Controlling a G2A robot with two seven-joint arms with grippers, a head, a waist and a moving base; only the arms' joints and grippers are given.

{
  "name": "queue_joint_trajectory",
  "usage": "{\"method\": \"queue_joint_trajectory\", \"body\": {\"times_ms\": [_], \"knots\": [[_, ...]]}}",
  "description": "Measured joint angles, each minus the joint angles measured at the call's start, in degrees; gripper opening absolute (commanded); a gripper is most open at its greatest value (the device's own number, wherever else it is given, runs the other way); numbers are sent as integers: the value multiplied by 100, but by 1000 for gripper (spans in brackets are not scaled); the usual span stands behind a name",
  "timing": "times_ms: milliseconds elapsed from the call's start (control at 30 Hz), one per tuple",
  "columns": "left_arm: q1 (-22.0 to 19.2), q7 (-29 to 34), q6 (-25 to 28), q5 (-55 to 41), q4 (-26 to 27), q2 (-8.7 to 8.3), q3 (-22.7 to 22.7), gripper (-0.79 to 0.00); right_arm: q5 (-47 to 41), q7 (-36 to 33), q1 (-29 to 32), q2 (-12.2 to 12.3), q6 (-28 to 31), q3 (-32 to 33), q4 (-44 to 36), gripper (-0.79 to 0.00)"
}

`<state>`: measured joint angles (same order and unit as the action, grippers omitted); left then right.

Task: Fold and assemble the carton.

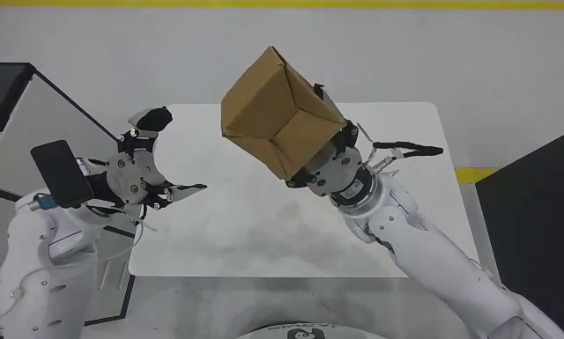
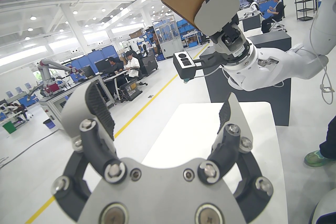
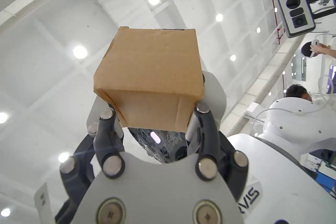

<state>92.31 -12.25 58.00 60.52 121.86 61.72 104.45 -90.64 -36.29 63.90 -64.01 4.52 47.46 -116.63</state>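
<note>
Presently: one brown carton (image 1: 280, 110), boxed up, clamped in right gripper (image 1: 315, 150), raised over the worktop (image 1: 291, 233), far middle. Left gripper (image 1: 174, 154) spread, empty, at left edge. Assembly judged nearly done; gripped end's flaps unverified.

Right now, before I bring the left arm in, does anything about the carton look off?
Slightly. The carton hangs tilted, corner-up, above the table, clamped in the right arm's jaws. In the right wrist view, its corner beside one of the jaws looks crumpled. Nothing else stands out.
</note>
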Motion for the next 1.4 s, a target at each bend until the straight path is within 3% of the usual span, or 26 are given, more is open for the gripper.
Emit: {"method": "queue_joint_trajectory", "body": {"times_ms": [400, 633, 933, 1100, 1400], "knots": [[0, 0, 0, 0, 0, 0, 0, 0, -1804, -368, 435, -221, -611, -153, -17, -785], [0, 0, 0, 0, 0, 0, 0, 0, -2803, -141, 561, -367, -1032, -286, -25, -785], [0, 0, 0, 0, 0, 0, 0, 0, -2760, -8, 648, -401, -1127, -316, -140, -785], [0, 0, 0, 0, 0, 0, 0, 0, -3404, -487, 705, -536, -1435, -427, -235, -785], [0, 0, 0, 0, 0, 0, 0, 0, -3800, -666, 633, -752, -1684, -513, -188, -785]]}}
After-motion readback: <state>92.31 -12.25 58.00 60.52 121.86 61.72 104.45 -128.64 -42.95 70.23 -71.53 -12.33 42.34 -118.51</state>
